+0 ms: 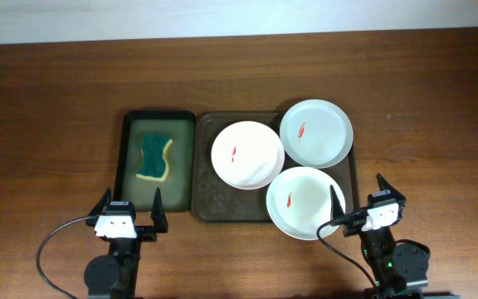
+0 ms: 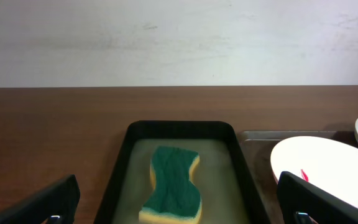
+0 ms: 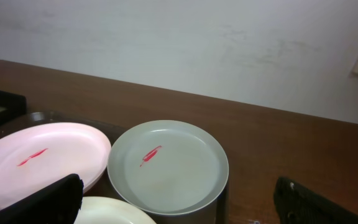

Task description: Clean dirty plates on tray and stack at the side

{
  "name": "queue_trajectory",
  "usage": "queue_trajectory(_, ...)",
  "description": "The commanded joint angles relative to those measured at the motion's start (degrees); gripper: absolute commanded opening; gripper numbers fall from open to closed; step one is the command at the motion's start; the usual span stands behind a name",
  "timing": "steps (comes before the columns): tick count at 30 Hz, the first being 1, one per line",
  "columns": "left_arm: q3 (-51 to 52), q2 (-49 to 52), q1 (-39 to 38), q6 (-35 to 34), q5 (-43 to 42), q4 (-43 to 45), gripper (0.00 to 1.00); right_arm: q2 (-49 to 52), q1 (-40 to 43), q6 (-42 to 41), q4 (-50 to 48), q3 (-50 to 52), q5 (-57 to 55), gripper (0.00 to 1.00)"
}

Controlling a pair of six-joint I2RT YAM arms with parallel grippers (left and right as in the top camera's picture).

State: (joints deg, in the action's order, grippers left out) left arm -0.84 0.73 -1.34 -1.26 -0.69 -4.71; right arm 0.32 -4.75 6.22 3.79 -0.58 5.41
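Three round white plates lie on the dark brown tray [image 1: 214,203], each with a small red smear: one at the left [image 1: 247,154], one at the back right [image 1: 315,133], one at the front [image 1: 304,202] overhanging the tray's near rim. My left gripper [image 1: 132,195] stands open at the near end of the small tray, empty. My right gripper [image 1: 357,184] is open beside the front plate's right edge, holding nothing. In the right wrist view the back plate [image 3: 166,168] lies ahead between the open fingers. The left plate [image 2: 328,168] shows at the right of the left wrist view.
A smaller black tray [image 1: 131,158] left of the brown one holds a green and yellow sponge [image 1: 155,158], seen ahead of the left gripper [image 2: 178,186] as the sponge [image 2: 174,180]. Bare wooden table surrounds both trays. A pale wall rises behind the table's far edge.
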Motion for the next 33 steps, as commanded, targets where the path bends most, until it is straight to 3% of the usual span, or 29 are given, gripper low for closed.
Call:
queue_trajectory(1,0.31,-0.11,0.39,0.9,-0.85,0.04,0.99,0.04,-0.48,-0.07,0.31,0.26,-0.11,0.98)
queue_trajectory(33,0.31,-0.11,0.39,0.9,-0.9,2.1,0.99,0.04,-0.48,-0.07,0.31,0.26,-0.11,0.98)
